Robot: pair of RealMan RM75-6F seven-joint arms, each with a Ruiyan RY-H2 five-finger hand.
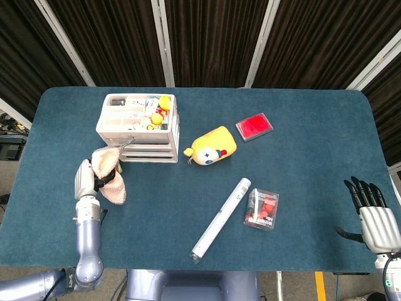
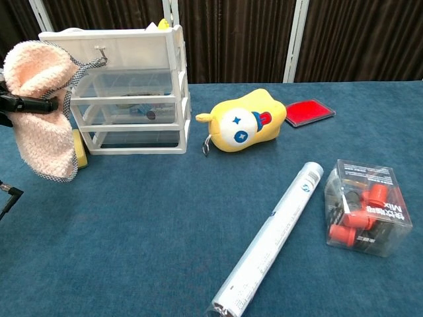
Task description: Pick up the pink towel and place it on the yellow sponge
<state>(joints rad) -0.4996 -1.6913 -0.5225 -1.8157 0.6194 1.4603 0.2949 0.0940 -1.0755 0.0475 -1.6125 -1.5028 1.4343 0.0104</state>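
Note:
My left hand [image 1: 88,180] grips the pink towel [image 1: 111,170] and holds it off the table at the left, just in front of the white drawer unit [image 1: 141,132]. In the chest view the towel [image 2: 41,105] drapes over the dark fingers [image 2: 26,104] and hangs down. A sliver of the yellow sponge [image 2: 80,148] shows behind the towel's lower right edge, against the foot of the drawers. In the head view the towel hides the sponge. My right hand [image 1: 376,219] stays at the table's near right edge, fingers spread, holding nothing.
A yellow plush toy [image 1: 213,145] lies right of the drawers, with a red pad [image 1: 254,126] behind it. A white tube [image 1: 221,219] and a clear box of red parts [image 1: 262,209] lie in the middle front.

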